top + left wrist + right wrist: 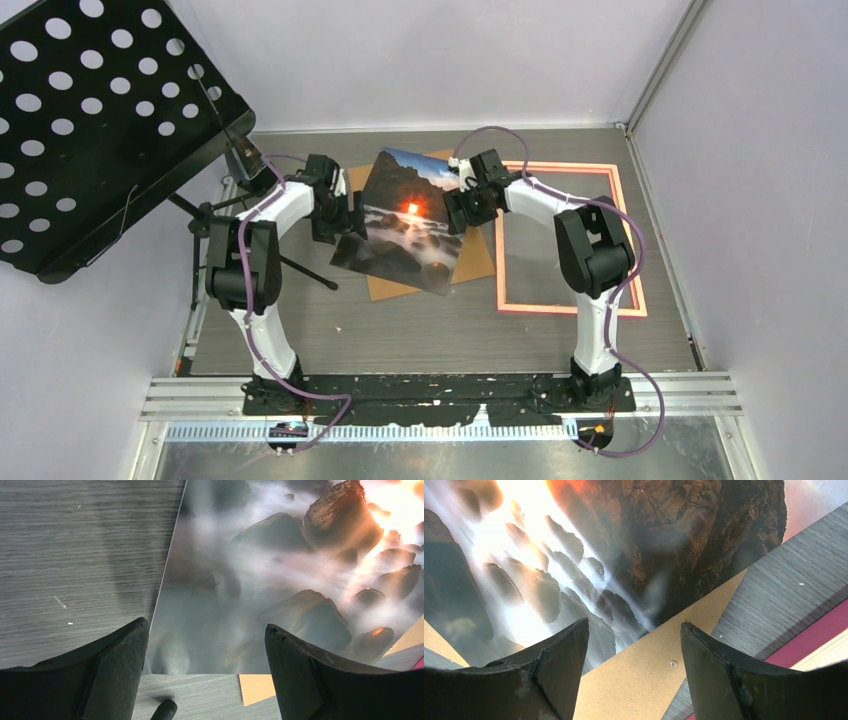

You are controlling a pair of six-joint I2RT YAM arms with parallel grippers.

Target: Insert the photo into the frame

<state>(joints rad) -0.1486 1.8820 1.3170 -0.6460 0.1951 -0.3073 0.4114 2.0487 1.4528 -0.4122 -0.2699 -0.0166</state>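
Between the two fingers of my left gripper, spread wide with nothing clamped, lies the photo, picture side up: misty water fills the gap, and dark rocks and the orange glow sit out ahead, toward one finger. The print's long edge runs forward from just beside the tip of my other finger, with bare grey table outside it. The short edge crosses the gap behind the tips, nearer my wrist, and a corner of the brown backing board shows there. Whether either finger touches the print I cannot tell. My right gripper is also wide apart and grips nothing. Ahead of its fingers the photo covers most of the view. The print's edge cuts slantwise across the gap, and the board lies in the gap nearer my wrist, with a small metal stud just inside one finger. Outside that finger come a strip of table and then the pink-orange rim of the frame. From above, the photo rests askew between my two grippers, overhanging the board toward the left one. The frame lies flat on the far side of my right gripper, apart from the print. The black music stand stands beyond my left arm.
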